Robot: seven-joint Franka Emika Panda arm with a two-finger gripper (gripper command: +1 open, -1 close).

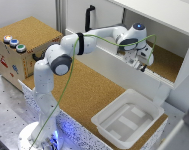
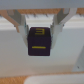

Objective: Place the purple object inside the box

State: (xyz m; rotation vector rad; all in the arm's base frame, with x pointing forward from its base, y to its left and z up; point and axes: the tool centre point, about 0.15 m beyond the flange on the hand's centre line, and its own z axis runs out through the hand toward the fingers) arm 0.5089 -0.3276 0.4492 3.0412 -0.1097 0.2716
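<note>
Between pincer (image 2: 41, 26) fingers: purple object (image 2: 41, 41).

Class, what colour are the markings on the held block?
Yellow, on the dark purple block; wrist view shows it best.

Exterior view: high, set back, angled down across cork table (image 1: 89, 92); whole arm (image 1: 69, 50) and box (image 1: 128, 119) in frame. Wrist view: very close, sighting along fingers (image 2: 19, 22) at purple object (image 2: 40, 41) between them. Shared: gripper (image 1: 140, 61) beside white shelf (image 1: 159, 30).
</note>
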